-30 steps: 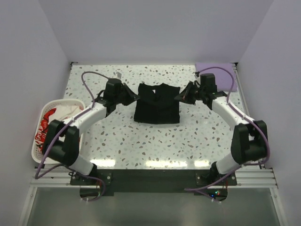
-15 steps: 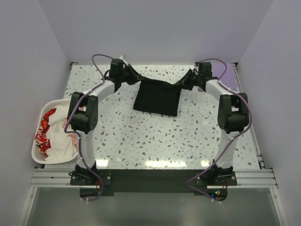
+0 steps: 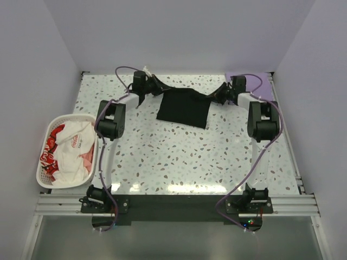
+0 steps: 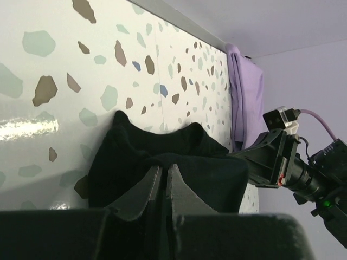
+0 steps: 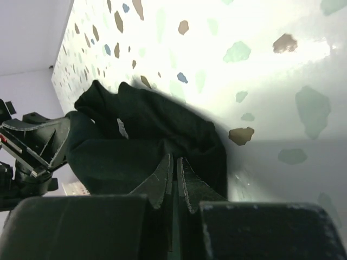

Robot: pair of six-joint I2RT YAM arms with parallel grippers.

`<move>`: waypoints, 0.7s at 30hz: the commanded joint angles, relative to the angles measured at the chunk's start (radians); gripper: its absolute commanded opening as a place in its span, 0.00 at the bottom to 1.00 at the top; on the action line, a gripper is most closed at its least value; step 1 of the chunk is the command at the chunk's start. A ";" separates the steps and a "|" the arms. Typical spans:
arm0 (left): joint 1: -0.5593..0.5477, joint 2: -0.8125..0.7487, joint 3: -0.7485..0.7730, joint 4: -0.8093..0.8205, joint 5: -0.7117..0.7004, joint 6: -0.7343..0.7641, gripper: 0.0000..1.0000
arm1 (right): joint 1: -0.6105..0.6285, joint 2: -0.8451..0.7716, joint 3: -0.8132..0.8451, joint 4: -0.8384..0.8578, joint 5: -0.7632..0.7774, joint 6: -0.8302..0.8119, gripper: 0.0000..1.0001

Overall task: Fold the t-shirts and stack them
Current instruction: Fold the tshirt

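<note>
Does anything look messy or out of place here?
Nothing is damaged or spilled. The black t-shirt is stretched slightly askew, pinched between the left gripper and right gripper toward the far edge of the table. The white t-shirt lies crumpled in the basket.

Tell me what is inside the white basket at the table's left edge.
The basket holds a crumpled white t-shirt with red lettering, a red garment with white markings on the left and a pinkish one at the right. Anything under them, and the basket's floor, is covered and cannot be seen.
</note>
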 commanded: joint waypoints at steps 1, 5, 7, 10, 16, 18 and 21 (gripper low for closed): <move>0.028 -0.019 0.060 0.135 0.035 -0.025 0.01 | -0.016 -0.014 0.052 0.090 -0.021 0.030 0.00; 0.041 -0.024 0.059 0.145 0.035 -0.025 0.00 | -0.023 -0.028 0.053 0.113 -0.020 0.039 0.00; 0.047 -0.031 0.050 0.153 0.029 -0.025 0.00 | -0.023 -0.022 0.067 0.124 -0.021 0.041 0.00; 0.062 -0.030 0.048 0.158 0.021 -0.027 0.00 | -0.025 -0.010 0.099 0.124 -0.023 0.053 0.00; 0.079 0.019 0.123 0.129 0.038 -0.034 0.00 | -0.053 0.028 0.118 0.179 -0.024 0.094 0.00; 0.084 0.034 0.142 0.124 0.039 -0.038 0.00 | -0.059 0.044 0.142 0.198 -0.030 0.105 0.00; 0.099 0.053 0.171 0.113 0.045 -0.036 0.07 | -0.068 0.084 0.194 0.207 -0.044 0.118 0.05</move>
